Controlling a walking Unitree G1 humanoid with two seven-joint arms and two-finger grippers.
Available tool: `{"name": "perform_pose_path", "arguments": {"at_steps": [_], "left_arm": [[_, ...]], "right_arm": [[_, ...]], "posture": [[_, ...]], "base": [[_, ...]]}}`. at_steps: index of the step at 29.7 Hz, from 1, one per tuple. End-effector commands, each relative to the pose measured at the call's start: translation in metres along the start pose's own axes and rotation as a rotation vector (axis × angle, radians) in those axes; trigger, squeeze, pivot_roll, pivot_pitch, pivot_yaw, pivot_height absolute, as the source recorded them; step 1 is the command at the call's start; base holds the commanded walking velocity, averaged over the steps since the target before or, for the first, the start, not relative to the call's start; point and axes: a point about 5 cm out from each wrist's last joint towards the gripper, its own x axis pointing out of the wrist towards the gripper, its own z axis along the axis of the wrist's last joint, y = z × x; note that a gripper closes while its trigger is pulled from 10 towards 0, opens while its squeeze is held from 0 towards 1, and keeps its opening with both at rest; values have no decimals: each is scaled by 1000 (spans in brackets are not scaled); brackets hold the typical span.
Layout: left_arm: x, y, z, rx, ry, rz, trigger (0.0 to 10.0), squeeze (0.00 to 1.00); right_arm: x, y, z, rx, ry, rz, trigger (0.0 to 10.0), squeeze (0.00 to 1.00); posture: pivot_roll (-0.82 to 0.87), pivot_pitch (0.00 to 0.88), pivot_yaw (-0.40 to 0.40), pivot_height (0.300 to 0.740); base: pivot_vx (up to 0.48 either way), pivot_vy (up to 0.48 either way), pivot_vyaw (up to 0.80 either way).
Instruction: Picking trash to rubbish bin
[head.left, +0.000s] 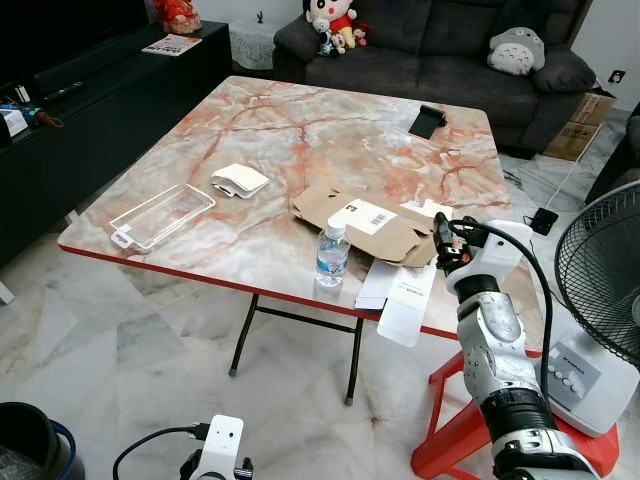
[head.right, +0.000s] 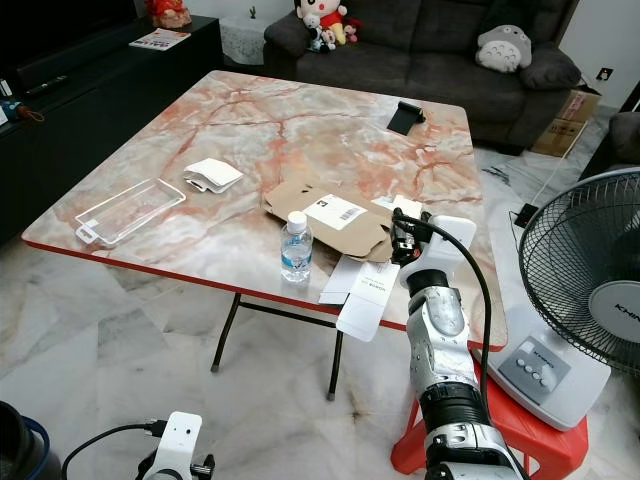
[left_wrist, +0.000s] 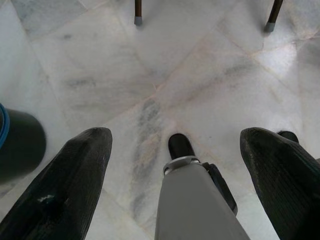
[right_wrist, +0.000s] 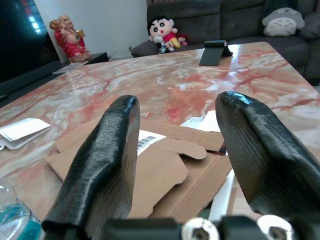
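Reaching stage, by the look of it: best to lower right hand (right_wrist: 175, 150) w/ fingers kept wide & level, closing only once straddling an edge of flattened cardboard (head.left: 365, 222), clear of water bottle (head.left: 331, 256) nearby. Right hand wide open, holding nothing, over table (head.left: 300, 130) near edge; cardboard just ahead & below fingertips. Left hand (left_wrist: 175, 165) open, empty, hanging over floor; bin (head.left: 30, 440) low, far left.

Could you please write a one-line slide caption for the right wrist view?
Open right gripper poised over the flattened cardboard on the marble table.
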Motion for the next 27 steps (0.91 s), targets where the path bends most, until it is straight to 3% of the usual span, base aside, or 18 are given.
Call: {"name": "perform_pose_path", "arguments": {"at_steps": [1, 2, 8, 27], "left_arm": [[1, -2, 3, -17, -12, -8, 10000, 0], [1, -2, 4, -20, -12, -8, 10000, 0], [0, -2, 2, -46, -5, -13, 10000, 0], [0, -2, 1, -47, -5, -13, 10000, 0]], "right_arm": [[3, 2, 0, 8, 13, 2, 10000, 537], [4, 2, 0, 9, 15, 1, 10000, 0], [5, 2, 0, 12, 25, -4, 10000, 0], [7, -1, 2, 15, 19, -17, 10000, 0]], "posture": [[-59, 0, -84, 740], [-59, 0, -84, 740], [-60, 13, -85, 740], [-63, 21, -82, 740]], "base": [[0, 0, 0], [0, 0, 0], [0, 0, 0], [326, 0, 0]]}}
